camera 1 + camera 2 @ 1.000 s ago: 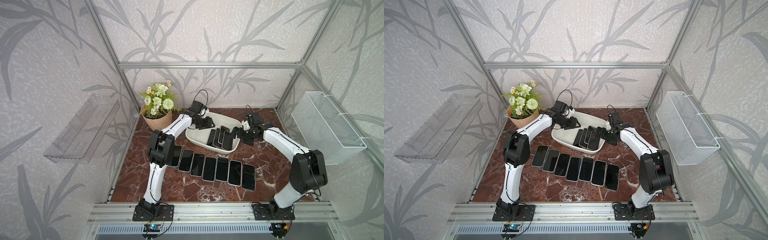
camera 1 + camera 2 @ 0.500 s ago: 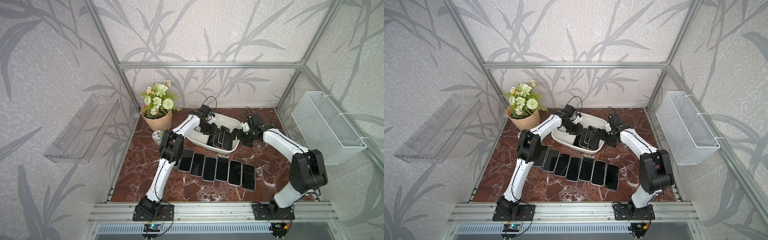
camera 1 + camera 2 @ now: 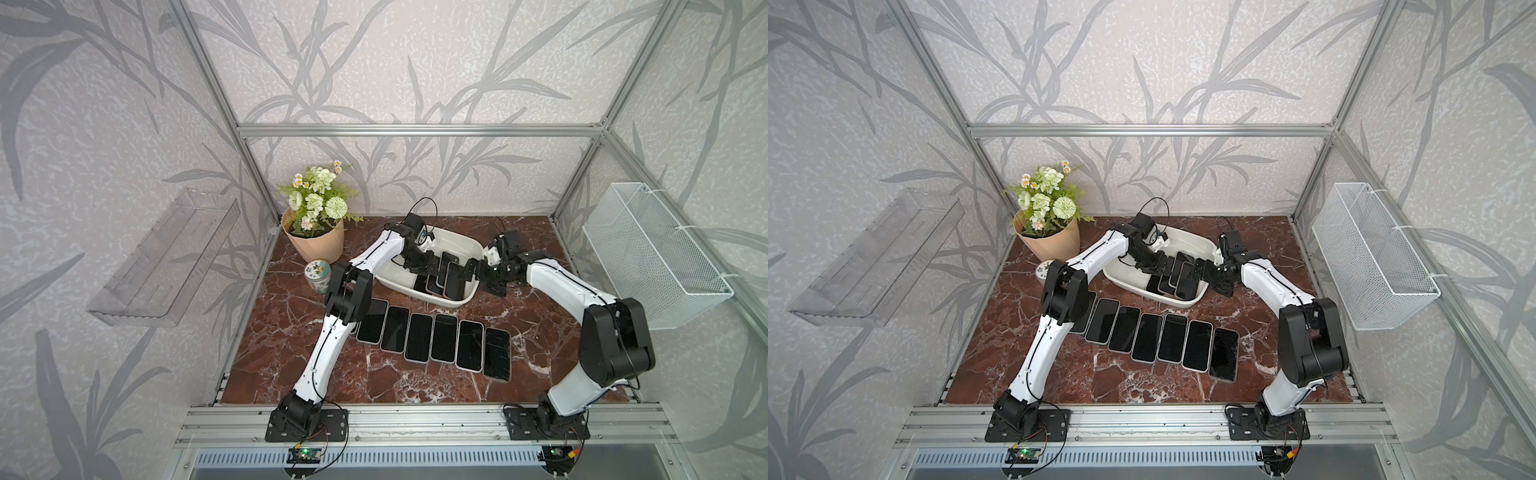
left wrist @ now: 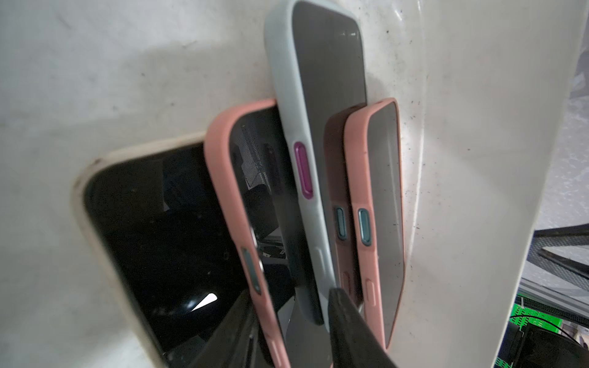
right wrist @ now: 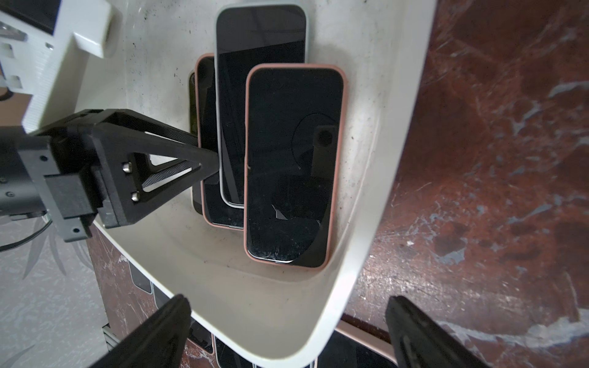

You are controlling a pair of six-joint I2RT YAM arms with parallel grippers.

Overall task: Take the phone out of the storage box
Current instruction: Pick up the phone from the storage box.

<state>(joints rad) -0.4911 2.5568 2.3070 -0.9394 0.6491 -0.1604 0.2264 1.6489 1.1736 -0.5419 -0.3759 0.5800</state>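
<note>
Grasping step: the left hand (image 4: 287, 312), half-closed, straddles the grey-cased phone (image 4: 328, 79) and the pink-cased phone (image 4: 223, 165) at the right end of the storage box (image 3: 461, 243); I cannot tell whether it is clamped. The right hand (image 5: 285, 306) is wide open at the rim. Next: pinch one phone, then lift.

Flower pot (image 3: 318, 245) stands by a small tin (image 3: 317, 275); clear tray (image 3: 166, 266) and wire basket (image 3: 648, 257) hang on walls.

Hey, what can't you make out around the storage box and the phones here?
Grip of the left gripper: the right wrist view shows one finger at the grey-cased phone, the other hidden among the phones.
Phone count in the storage box: lower phones lie under upper ones.
One end of the row of phones: covered by the left arm in both top views.
Label of the jar: too small in a top view.
</note>
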